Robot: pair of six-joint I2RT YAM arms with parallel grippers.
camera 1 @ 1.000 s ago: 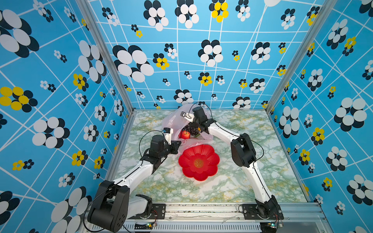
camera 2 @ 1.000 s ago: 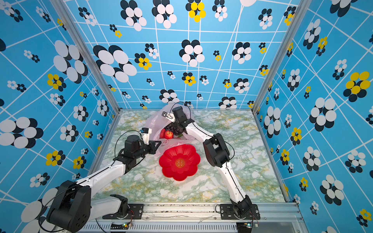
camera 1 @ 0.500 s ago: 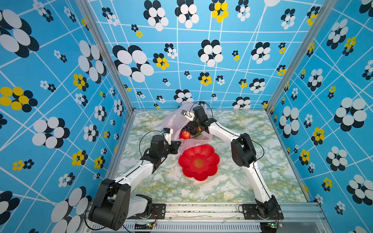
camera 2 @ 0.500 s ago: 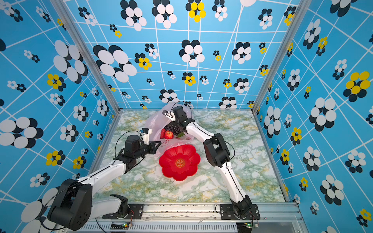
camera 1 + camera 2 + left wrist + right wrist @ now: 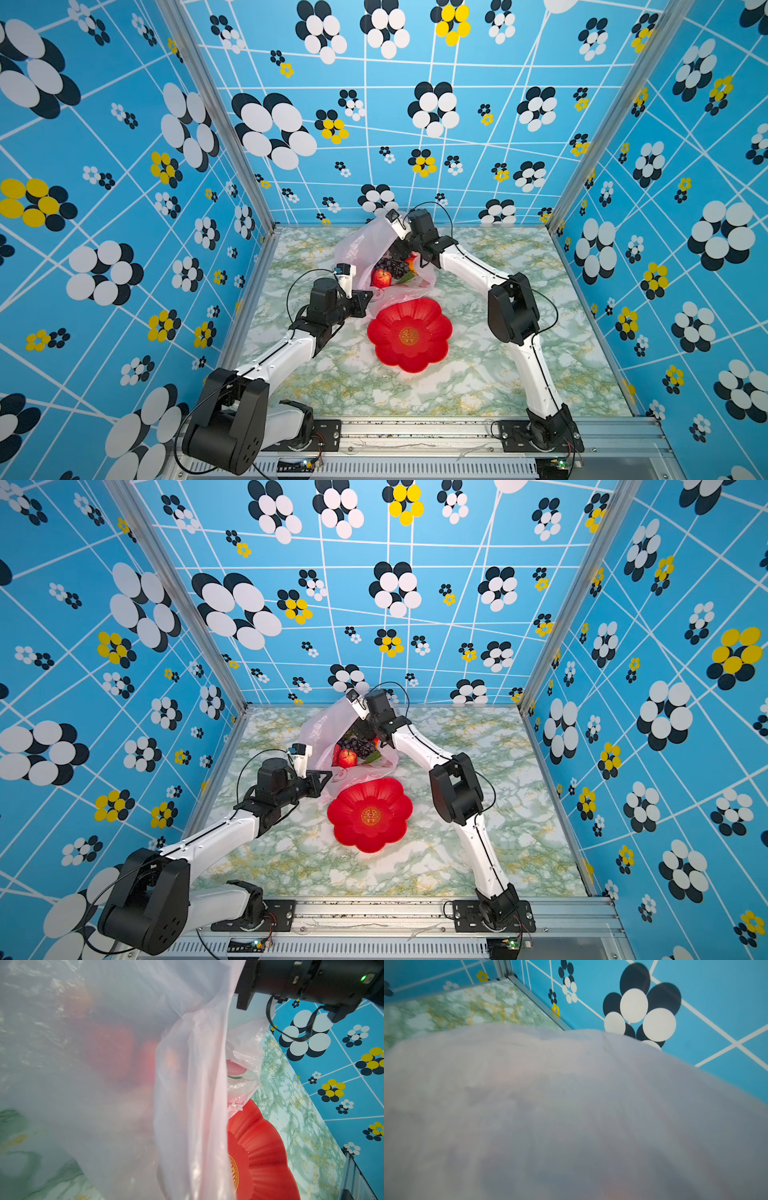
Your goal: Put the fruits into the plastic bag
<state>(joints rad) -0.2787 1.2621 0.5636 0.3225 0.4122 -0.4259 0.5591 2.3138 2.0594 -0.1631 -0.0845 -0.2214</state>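
Note:
The plastic bag (image 5: 365,245) (image 5: 328,725) lies at the back middle of the table with its mouth open toward the front. Inside it sit a red apple (image 5: 381,277) (image 5: 348,757), a dark grape bunch (image 5: 392,266) (image 5: 361,746) and an orange-yellow mango (image 5: 411,262). My left gripper (image 5: 366,300) (image 5: 326,777) is shut on the bag's front left edge. Bag film (image 5: 187,1084) covers its jaws in the left wrist view, with red fruits (image 5: 110,1051) blurred behind it. My right gripper (image 5: 401,249) reaches into the bag's mouth above the grapes. Film (image 5: 571,1105) hides its jaws.
A red flower-shaped plate (image 5: 436,316) (image 5: 395,800) (image 5: 259,1147) with a gold emblem sits just in front of the bag, between the two arms. Blue patterned walls close in the marble-patterned table (image 5: 519,374) on three sides. My right arm's wrist (image 5: 311,976) hangs over the bag.
My right gripper has drawn up and back a little from the grapes, which lie in the bag. The left arm and the plate have not moved.

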